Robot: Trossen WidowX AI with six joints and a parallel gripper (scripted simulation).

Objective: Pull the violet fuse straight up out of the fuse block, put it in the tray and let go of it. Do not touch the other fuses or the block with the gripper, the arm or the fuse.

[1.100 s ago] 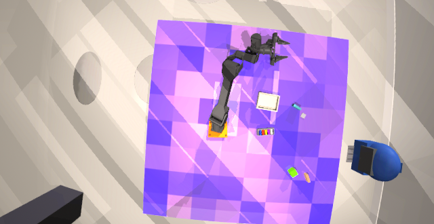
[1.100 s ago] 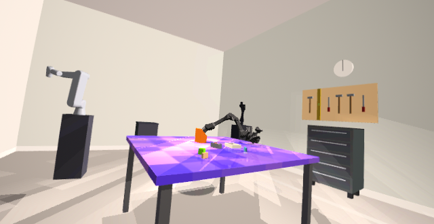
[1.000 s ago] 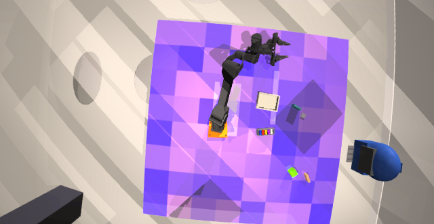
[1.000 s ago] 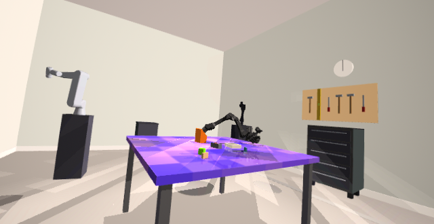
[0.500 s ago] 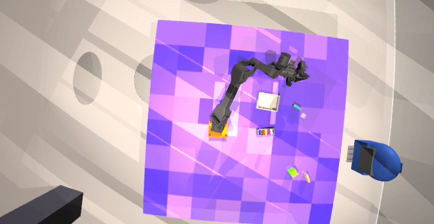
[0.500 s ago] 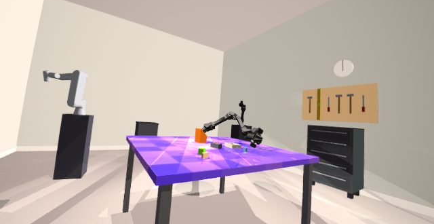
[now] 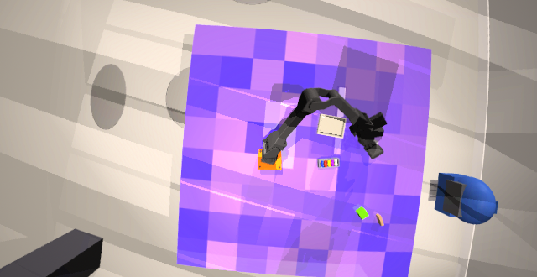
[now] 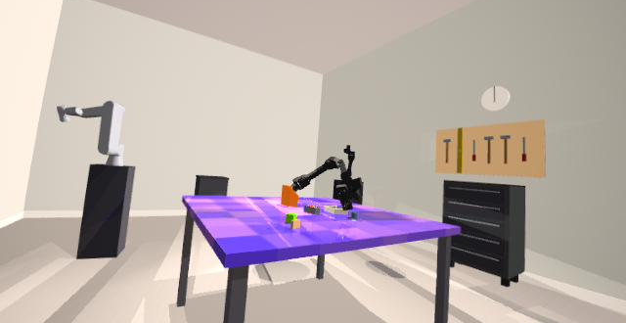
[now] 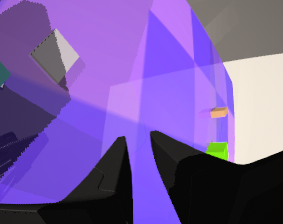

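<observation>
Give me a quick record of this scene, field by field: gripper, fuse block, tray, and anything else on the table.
gripper: fingers nearly shut, nothing held, low over the table right of the tray
fuse block: holds a row of coloured fuses, apart from the gripper
violet fuse: too small to pick out in the row
tray: pale, nothing seen in it, beside the arm
other items: green block, tan piece, near each other

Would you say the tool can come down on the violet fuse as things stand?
Probably yes: the tool, shut on nothing, sits right of the fuse block with bare table between, but it must open first.
</observation>
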